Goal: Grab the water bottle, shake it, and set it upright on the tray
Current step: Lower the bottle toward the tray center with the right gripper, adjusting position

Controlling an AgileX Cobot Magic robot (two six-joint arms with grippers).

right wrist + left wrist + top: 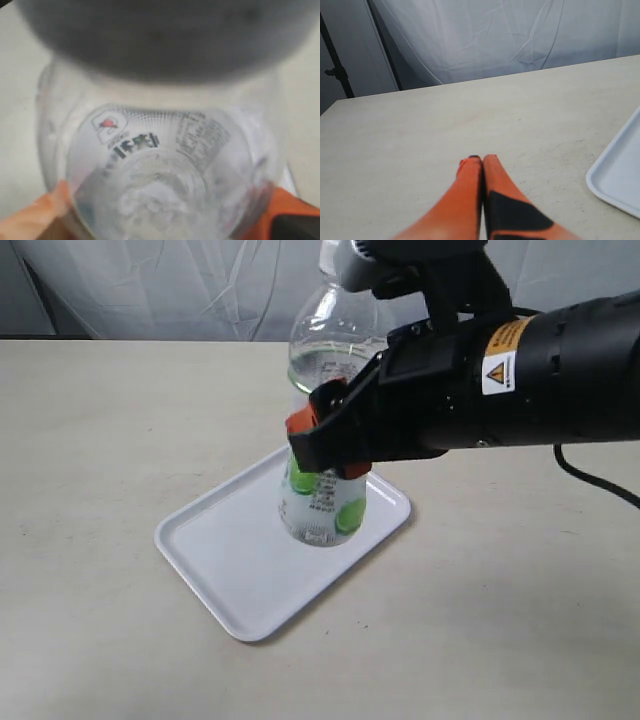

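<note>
The big pale table (100, 440) fills most of the view. The thick black right arm (560, 370) reaches in from the right to the middle. Under it lies the white tray (230, 560), flat on the table.

The water bottle (320, 505) is over the middle of the tray, and the right gripper (325, 450) pinches it around its middle, at the top of the label. The right wrist view is very close and shows an orange finger (35, 220) on each side of the water bottle (160, 165).

The left gripper (482, 162) has its two orange fingers pressed together, and it holds nothing. It sits well above bare table, with a corner of the tray (620, 185) near it.

I think the pick-up part is done, because the bottle is in the grip. One picture cannot tell me if the shaking is done. The standing part is still to come. The bottle's bottom is still well above the tray. The gripper must let go before the job is finished.

The bottle stands tall, so its long way goes up and down. The wide bottom points down at the tray. The clear top gets narrow and points up. It may lean a little.
</note>
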